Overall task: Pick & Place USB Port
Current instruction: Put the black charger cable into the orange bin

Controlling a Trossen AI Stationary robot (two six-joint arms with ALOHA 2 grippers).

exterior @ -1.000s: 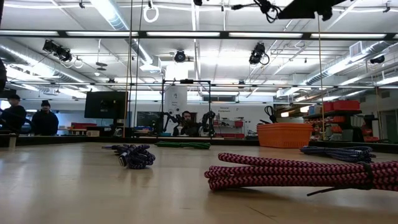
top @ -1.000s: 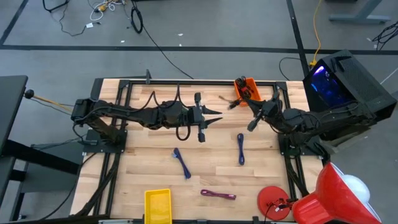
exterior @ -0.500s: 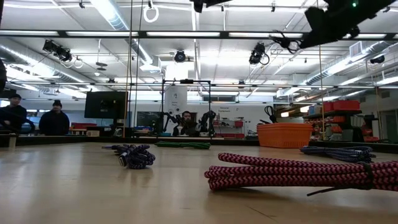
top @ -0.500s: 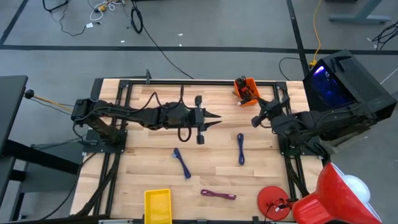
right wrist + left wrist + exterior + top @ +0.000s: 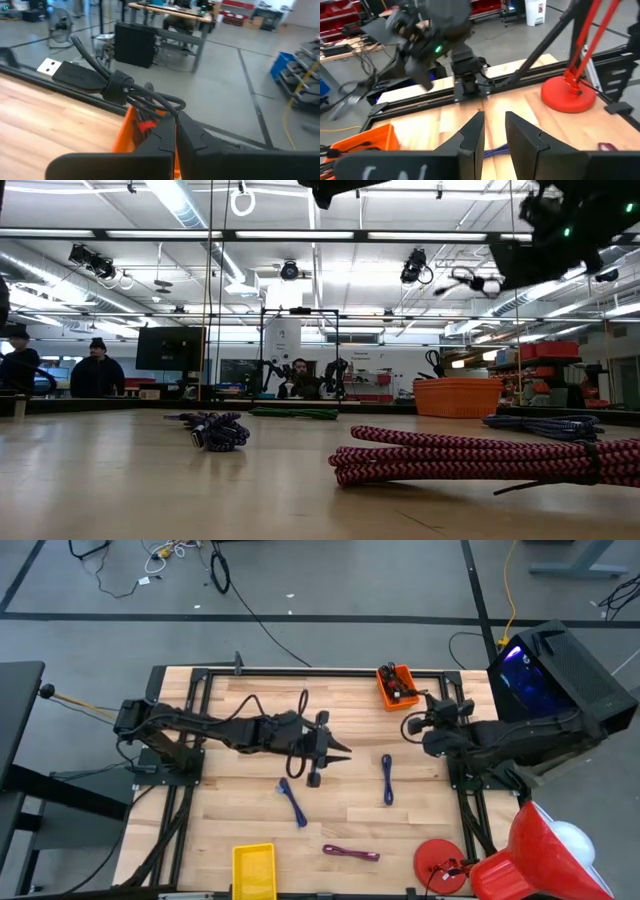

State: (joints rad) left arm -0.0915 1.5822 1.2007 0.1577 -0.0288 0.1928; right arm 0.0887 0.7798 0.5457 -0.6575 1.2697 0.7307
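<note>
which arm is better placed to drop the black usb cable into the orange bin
Right. Its end effector is shut on the black USB cable and sits just beside the orange bin at the table's far edge. The left end effector is empty near the table's middle, farther from the bin.

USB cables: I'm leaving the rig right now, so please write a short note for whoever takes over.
Right end effector: shut on a black USB cable, held in the air just beside the orange bin at the table's far edge.
Left end effector: open and empty, above the middle of the table.
On the table: two blue cables, a purple cable, a green cable, and a yellow bin at the near edge.
Done: the black cable is gripped.
Left: set it down; these pictures do not show where it belongs. The other four cables lie ungripped.
</note>
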